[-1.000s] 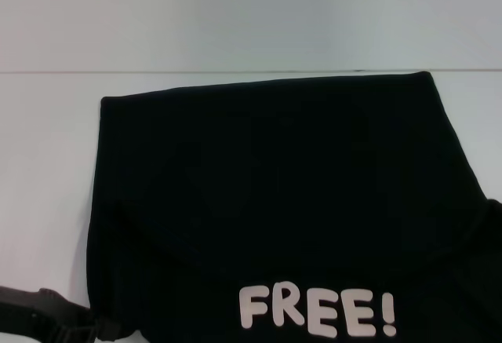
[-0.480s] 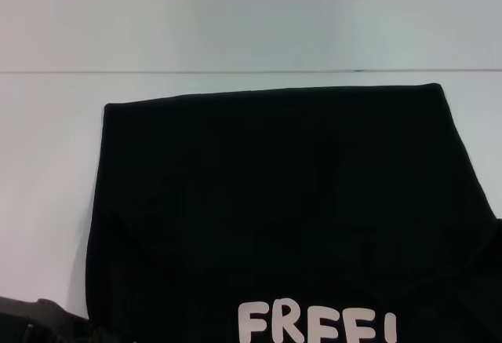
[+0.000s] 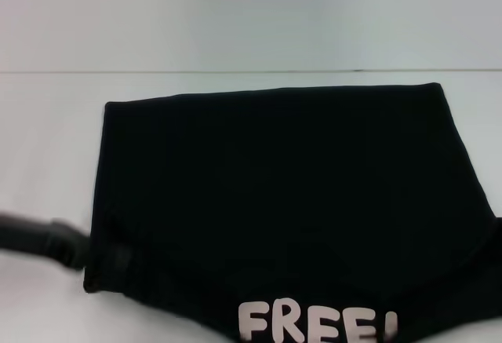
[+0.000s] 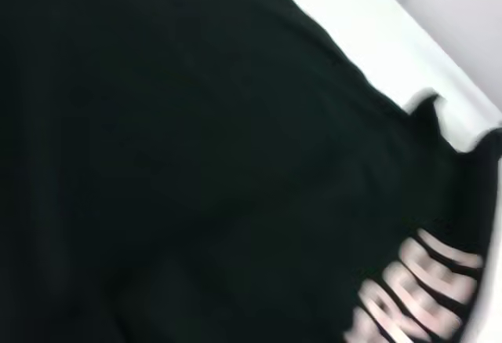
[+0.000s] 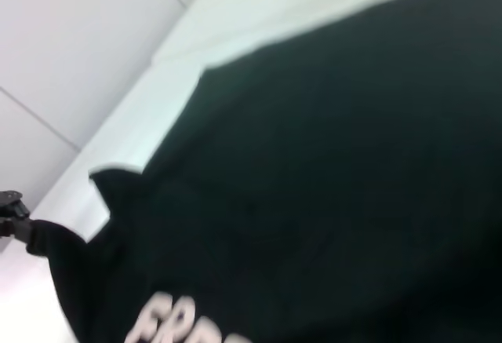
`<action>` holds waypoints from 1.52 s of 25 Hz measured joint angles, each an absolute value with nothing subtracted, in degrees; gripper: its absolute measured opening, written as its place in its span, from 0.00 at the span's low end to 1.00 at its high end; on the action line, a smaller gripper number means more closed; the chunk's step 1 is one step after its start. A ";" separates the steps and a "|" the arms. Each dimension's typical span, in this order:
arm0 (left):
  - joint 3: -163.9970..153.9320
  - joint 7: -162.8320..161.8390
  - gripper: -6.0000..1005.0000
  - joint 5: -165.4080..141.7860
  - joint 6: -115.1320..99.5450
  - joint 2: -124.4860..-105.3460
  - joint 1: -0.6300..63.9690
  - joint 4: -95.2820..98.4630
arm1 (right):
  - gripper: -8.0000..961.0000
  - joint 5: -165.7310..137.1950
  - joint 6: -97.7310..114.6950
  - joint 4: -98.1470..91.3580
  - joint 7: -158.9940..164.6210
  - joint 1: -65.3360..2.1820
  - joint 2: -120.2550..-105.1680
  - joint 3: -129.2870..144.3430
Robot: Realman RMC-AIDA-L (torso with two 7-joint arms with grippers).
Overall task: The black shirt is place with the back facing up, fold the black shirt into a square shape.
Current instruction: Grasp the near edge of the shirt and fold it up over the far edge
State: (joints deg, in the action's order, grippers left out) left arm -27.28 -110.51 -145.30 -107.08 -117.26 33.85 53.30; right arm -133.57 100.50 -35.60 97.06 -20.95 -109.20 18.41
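Note:
The black shirt (image 3: pixel 274 178) lies on the white table (image 3: pixel 47 147) and fills most of the head view. Its white "FREE!" lettering (image 3: pixel 318 323) faces up at the near edge. My left gripper (image 3: pixel 82 255) is at the shirt's near left corner and looks shut on the cloth. That corner and the near edge are raised off the table. The right wrist view shows the shirt (image 5: pixel 329 186) with its corner drawn out to the left gripper (image 5: pixel 14 211). The left wrist view is filled by the shirt (image 4: pixel 196 162). My right gripper is out of view.
A seam in the white tabletop runs just behind the shirt. Bare tabletop (image 3: pixel 39 304) shows to the left of the shirt and behind it.
The left arm has risen from the bottom left corner of the view to the shirt's near left corner. The near edge has lifted. The shirt's far edge first slid slightly toward me, then held still.

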 joint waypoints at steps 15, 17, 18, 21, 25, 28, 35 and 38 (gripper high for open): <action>-32.17 -117.67 0.01 -145.69 -65.41 -114.75 46.42 39.09 | 0.04 -133.74 73.30 -28.80 102.28 -37.97 -109.46 18.80; -34.16 -118.14 0.01 -145.70 -59.93 -115.42 46.67 37.85 | 0.04 -133.75 67.27 -25.74 102.15 -40.11 -109.87 20.41; -35.30 -118.20 0.01 -145.71 -56.70 -115.96 46.84 37.16 | 0.04 -133.76 64.50 -24.47 102.02 -41.11 -110.16 21.28; -37.56 -118.22 0.01 -145.72 -49.86 -117.14 47.20 35.80 | 0.04 -133.76 55.36 -21.86 101.65 -44.14 -111.97 24.00; -40.06 -118.24 0.01 -145.73 -46.19 -117.99 47.54 35.10 | 0.04 -133.76 46.80 -21.28 101.60 -46.94 -114.48 26.41; -40.44 -118.57 0.01 -145.73 -45.01 -118.07 47.67 35.28 | 0.04 -133.58 44.17 -21.39 101.70 -48.34 -115.14 27.36; -40.37 -119.03 0.01 -145.72 -42.01 -117.68 48.11 36.97 | 0.04 -133.55 43.32 -21.97 103.27 -50.81 -113.64 27.44; -40.51 -119.38 0.01 -145.72 -39.56 -117.64 48.50 37.12 | 0.04 -133.49 41.99 -21.97 103.53 -51.94 -113.12 27.51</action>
State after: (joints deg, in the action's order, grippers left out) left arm -40.51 -119.38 -145.72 -39.56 -117.64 48.50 37.12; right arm -133.49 41.99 -21.97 103.53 -51.94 -113.12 27.51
